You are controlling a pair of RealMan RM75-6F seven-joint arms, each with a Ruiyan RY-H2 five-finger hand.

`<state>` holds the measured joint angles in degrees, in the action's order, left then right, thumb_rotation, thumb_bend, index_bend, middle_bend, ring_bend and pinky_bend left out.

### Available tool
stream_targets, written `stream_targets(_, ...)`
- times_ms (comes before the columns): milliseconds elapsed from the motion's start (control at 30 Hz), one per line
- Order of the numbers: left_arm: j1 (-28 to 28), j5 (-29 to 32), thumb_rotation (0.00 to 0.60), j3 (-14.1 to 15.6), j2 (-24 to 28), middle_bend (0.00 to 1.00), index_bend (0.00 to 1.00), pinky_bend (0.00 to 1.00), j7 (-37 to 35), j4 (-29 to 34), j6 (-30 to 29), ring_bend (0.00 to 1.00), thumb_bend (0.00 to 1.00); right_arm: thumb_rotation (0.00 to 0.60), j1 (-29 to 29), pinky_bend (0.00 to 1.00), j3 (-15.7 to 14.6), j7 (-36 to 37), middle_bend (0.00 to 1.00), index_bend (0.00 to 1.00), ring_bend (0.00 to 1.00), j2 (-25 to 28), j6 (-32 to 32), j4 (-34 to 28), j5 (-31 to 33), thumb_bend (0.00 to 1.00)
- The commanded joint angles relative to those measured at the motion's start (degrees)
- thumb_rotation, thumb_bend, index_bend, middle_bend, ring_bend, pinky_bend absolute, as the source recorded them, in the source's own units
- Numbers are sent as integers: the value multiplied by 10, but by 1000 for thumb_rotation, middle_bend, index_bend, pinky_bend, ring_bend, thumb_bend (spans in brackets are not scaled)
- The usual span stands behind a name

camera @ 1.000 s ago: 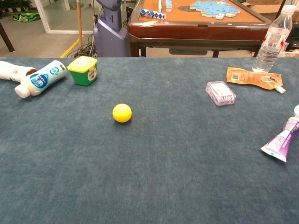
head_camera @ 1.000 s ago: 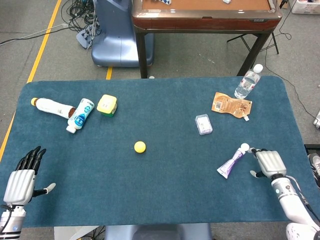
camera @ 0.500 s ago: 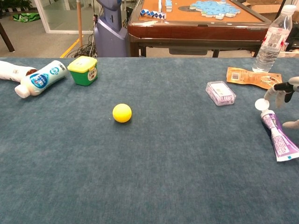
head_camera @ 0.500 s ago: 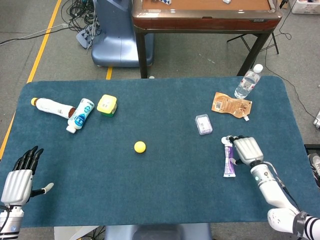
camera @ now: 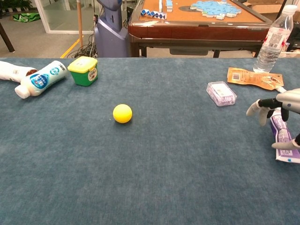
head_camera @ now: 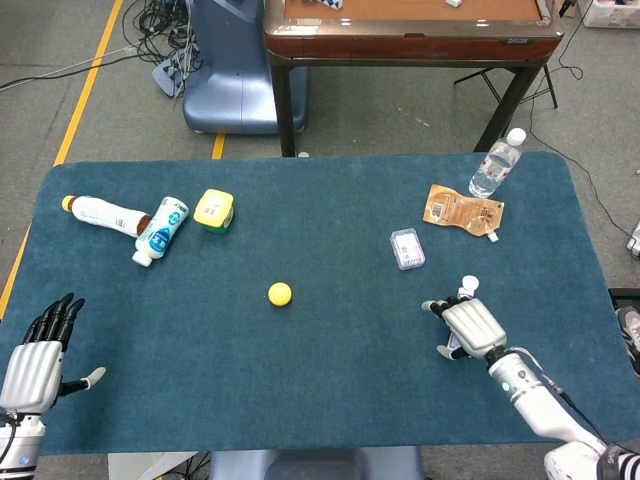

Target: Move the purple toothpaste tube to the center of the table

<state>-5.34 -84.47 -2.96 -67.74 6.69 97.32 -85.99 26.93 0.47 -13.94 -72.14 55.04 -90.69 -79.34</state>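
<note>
1 purple toothpaste tube (camera: 282,134) — flat, white-capped

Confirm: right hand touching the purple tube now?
Cannot tell. In the chest view the right hand arches over the purple toothpaste tube, fingers either side; neither view plainly shows contact or a gap.

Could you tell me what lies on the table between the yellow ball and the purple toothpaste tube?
Nothing: in the head view, only bare blue cloth runs from the yellow ball to the purple toothpaste tube, which sits under the right hand.
</note>
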Motion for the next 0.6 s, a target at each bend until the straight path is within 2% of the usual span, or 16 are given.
stream_targets(33,-1,-4,600,1,-1,0,0,84,-2,0,0,0,45,600,3,293,-8,5,374,229,277,-9,-4,9,-12,275)
stream_targets(233,4,-5,600,3,2,0,0,84,-7,-1,-6,0,45,600,15,247,-13,-18,374,229,276,-27,-26,23,-8,275)
stream_targets(600,7,-9,600,4,0,0,0,84,-7,-2,-10,0,45,600,4,207,-36,-65,388,229,276,8,-26,17,7,275)
